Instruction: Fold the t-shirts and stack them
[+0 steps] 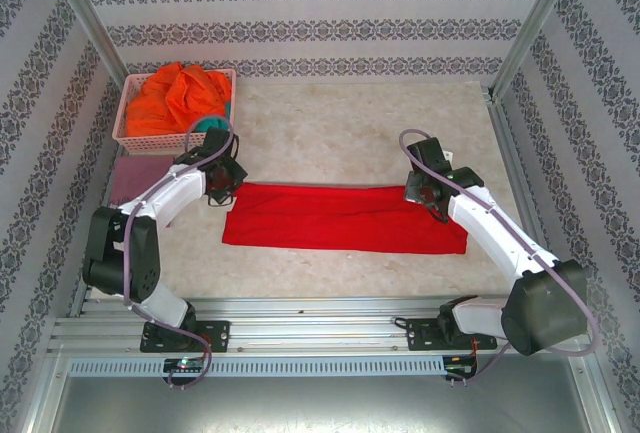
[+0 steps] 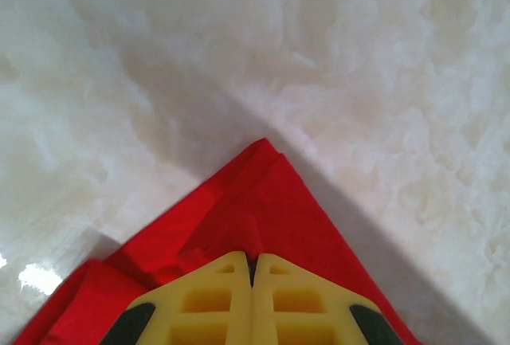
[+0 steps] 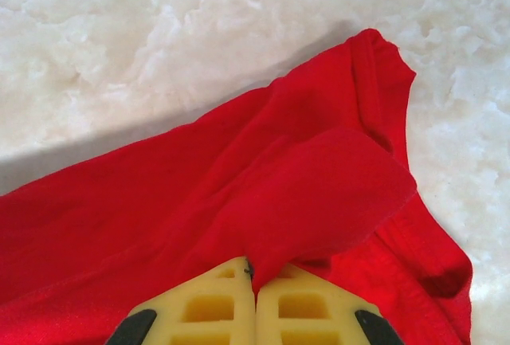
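A bright red t-shirt (image 1: 345, 218) lies folded into a long band across the middle of the table. My left gripper (image 1: 222, 190) is at its far left corner, jaws shut on a pinch of the red cloth (image 2: 255, 225). My right gripper (image 1: 425, 196) is at the far right corner, shut on a raised fold of the red t-shirt (image 3: 319, 201). Orange t-shirts (image 1: 180, 98) and a bit of teal cloth (image 1: 212, 123) fill the pink basket (image 1: 135, 135) at the back left. A dusty maroon shirt (image 1: 128, 181) lies flat in front of the basket.
The table has a smooth white marble-patterned top (image 1: 340, 123). Patterned walls and metal posts (image 1: 528, 28) close it in on three sides. A metal rail (image 1: 320, 328) runs along the near edge by the arm bases.
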### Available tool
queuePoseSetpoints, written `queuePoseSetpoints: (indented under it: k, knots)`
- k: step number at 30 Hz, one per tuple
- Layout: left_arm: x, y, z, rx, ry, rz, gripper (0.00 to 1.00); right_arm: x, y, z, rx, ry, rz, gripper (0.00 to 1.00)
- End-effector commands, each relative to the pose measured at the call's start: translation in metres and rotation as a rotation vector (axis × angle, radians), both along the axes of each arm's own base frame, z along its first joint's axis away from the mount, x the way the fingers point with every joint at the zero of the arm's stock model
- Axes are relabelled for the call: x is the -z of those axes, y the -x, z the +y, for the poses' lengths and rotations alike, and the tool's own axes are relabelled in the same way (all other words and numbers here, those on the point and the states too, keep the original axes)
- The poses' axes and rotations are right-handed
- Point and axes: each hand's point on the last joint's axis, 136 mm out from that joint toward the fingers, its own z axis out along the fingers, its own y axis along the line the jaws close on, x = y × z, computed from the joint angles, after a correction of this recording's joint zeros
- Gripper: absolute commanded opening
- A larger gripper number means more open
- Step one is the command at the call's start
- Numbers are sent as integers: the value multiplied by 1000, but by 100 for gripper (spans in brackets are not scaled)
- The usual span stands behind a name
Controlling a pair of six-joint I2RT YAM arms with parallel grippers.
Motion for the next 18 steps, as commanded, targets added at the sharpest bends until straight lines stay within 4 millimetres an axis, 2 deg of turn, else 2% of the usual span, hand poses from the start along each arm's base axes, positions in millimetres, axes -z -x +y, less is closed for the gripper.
queuePoseSetpoints:
  k: [1,12,18]
  knots:
    - [2,12,8,-11,-5,16,0,9,9,-5,-17,45,54,0]
    - [25,33,10,-24,-2,83,0,32,20,-5,-25,48,133,0]
    - [43,47,10,-22,4,129,0,52,29,-8,-1,48,182,0]
